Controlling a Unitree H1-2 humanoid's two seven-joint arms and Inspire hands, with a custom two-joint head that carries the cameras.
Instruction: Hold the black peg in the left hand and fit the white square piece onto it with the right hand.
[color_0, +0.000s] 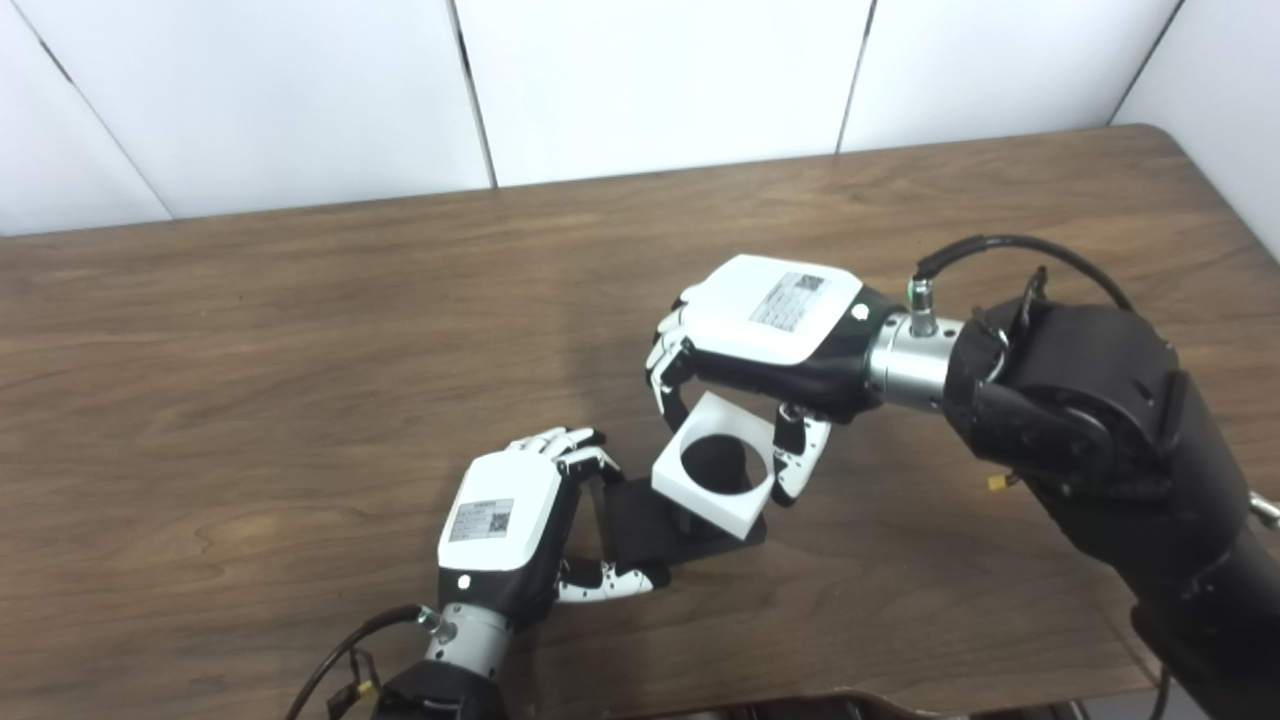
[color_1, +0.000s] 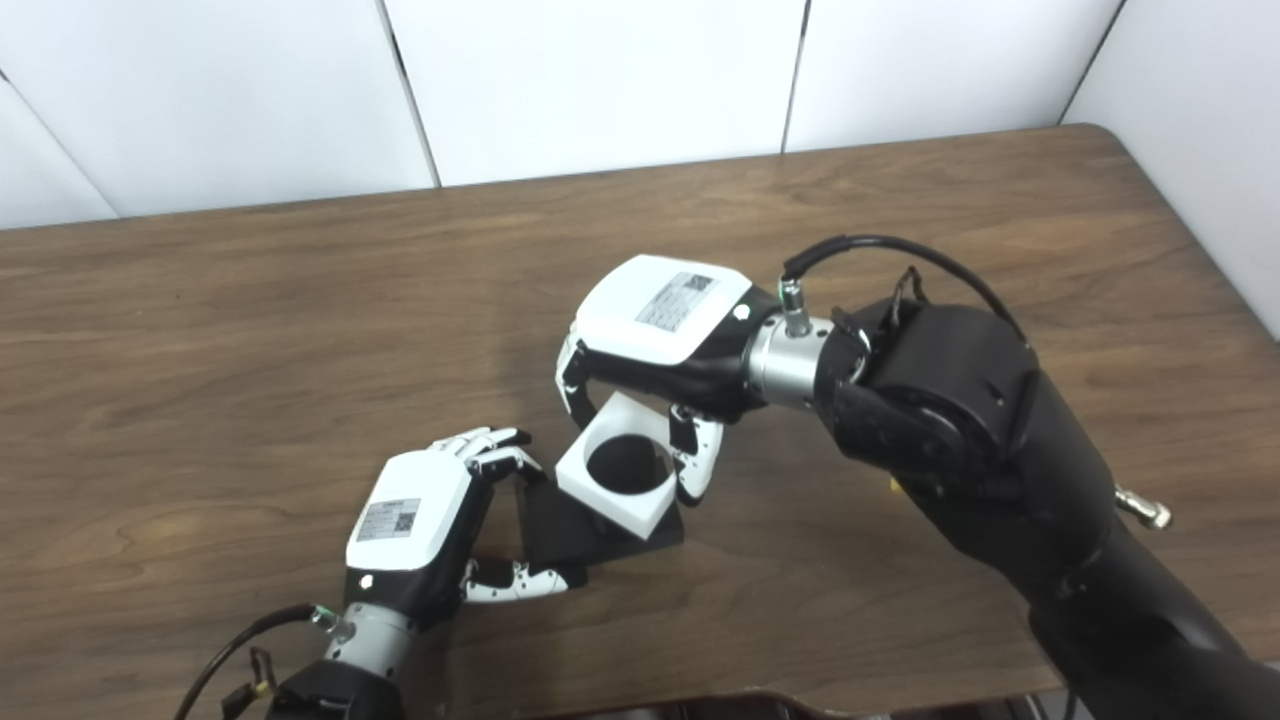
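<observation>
The black peg piece (color_0: 640, 525) has a flat square base that rests on the brown table (color_0: 250, 380). My left hand (color_0: 510, 525) grips the base's left edge between fingers and thumb. The white square piece (color_0: 715, 465), with a round hole in its middle, sits over the peg, and black shows through the hole. My right hand (color_0: 760, 335) is above it, with fingers on its far side and thumb on its near right side. The same scene shows in the right eye view, with the white piece (color_1: 622, 475) between both hands.
The table's far edge meets white wall panels (color_0: 650, 80). The table's right edge (color_0: 1215, 185) lies close beyond my right forearm (color_0: 1090, 410). A cable loops over the right wrist.
</observation>
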